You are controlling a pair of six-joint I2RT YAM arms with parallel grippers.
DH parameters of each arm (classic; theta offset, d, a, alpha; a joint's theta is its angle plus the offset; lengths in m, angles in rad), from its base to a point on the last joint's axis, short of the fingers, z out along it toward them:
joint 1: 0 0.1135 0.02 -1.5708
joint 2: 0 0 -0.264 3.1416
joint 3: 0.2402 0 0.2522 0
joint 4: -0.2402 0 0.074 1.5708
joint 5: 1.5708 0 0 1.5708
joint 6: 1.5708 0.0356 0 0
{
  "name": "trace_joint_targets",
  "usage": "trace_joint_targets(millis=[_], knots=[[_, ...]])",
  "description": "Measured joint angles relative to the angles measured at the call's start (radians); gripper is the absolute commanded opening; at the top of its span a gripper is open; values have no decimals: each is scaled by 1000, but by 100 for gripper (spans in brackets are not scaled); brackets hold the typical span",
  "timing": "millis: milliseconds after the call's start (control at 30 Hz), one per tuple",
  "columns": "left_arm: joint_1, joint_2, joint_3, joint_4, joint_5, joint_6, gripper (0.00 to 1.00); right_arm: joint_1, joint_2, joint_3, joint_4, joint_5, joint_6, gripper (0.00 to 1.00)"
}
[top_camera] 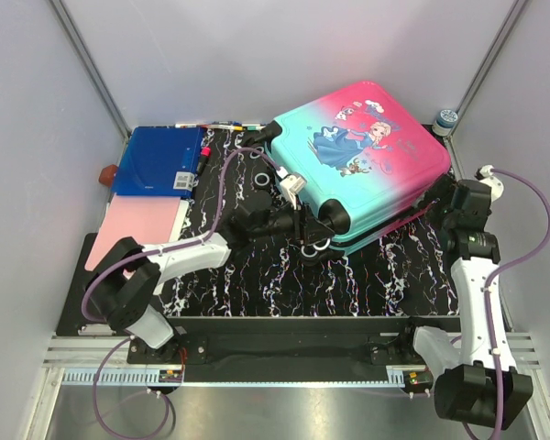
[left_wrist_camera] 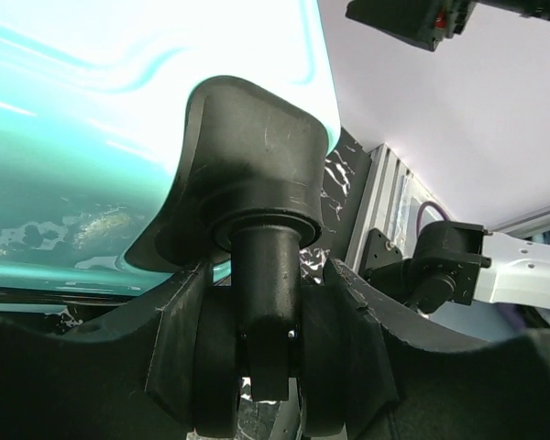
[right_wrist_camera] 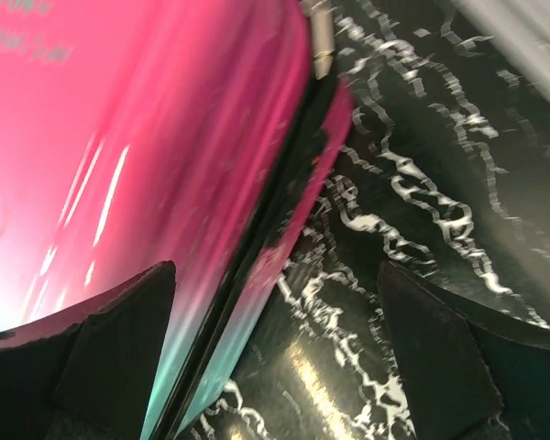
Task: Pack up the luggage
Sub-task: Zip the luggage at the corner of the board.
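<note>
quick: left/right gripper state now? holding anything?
Left gripper: shut on the black caster wheel of the small pink-to-teal hard-shell suitcase.
Right gripper: open, holding nothing, at the suitcase's pink edge.

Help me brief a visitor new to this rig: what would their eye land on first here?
The luggage, pink fading to teal with a cartoon princess, lies at the far right of the marbled black table. The left gripper clamps one black wheel at its near corner, while the right gripper stands open at its right edge. A blue folder lies far left.
</note>
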Motion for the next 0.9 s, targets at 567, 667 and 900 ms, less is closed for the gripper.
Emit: trace_joint_targets(millis=[567,667,900], knots=[[81,-24,-101,171,47,-130,0,-299,310,68,234,-56,68,94],[84,-24,-101,172,48,-135,0,-301,397,66,264,-103,68,93],[115,-24,-101,172,74,-149,0,-302,492,64,329,-175,66,92]])
